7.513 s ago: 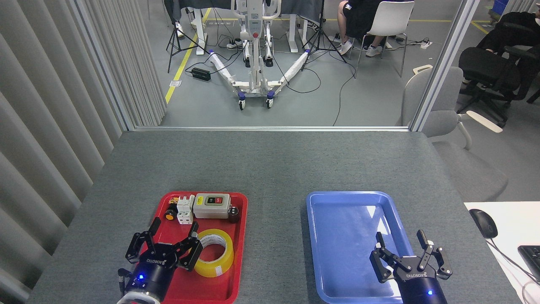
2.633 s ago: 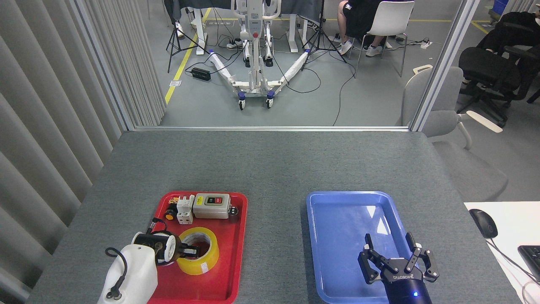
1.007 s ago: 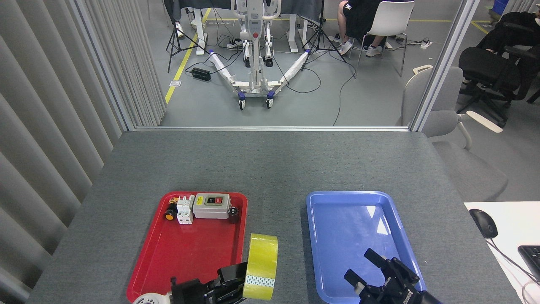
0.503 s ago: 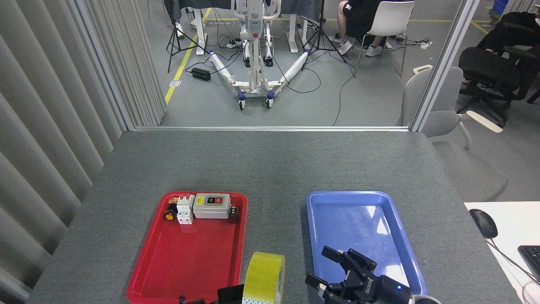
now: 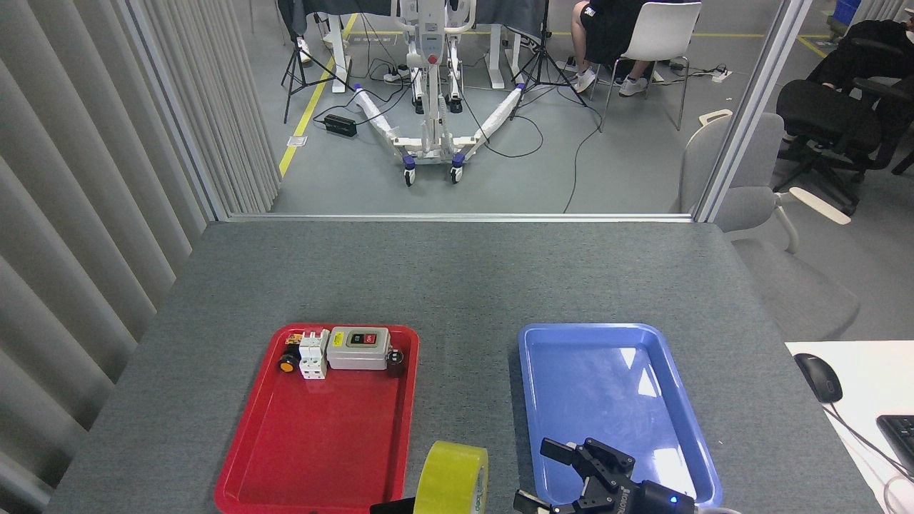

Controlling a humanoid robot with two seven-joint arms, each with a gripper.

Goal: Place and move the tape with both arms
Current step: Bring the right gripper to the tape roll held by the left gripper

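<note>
Worked over a grey felt-topped table [image 5: 457, 285], with a glass partition beyond its far edge and a white wheeled stand [image 5: 432, 107], cables and chairs on the floor behind. Held two trays side by side and apart: a red tray [image 5: 321, 435] on the left, a blue tray [image 5: 614, 407] on the right, bare inside. Kept along the red tray's far end a grey switch box [image 5: 359, 348], a white terminal block [image 5: 313, 354], a small yellow-capped button [image 5: 287, 365] and a dark cylinder [image 5: 395, 362]; nothing blocking the strip of table between the trays. Found the tape [image 5: 451, 477] upright on edge at the bottom of the view, over that strip by the red tray's near right corner. Saw of the left gripper [image 5: 393, 507] only a black sliver touching the roll, so grip impossible to judge. Showed the right gripper [image 5: 571, 475] just right of the tape, over the blue tray's near left corner, fingers [image 5: 557, 450] spread, gripping nothing.
</note>
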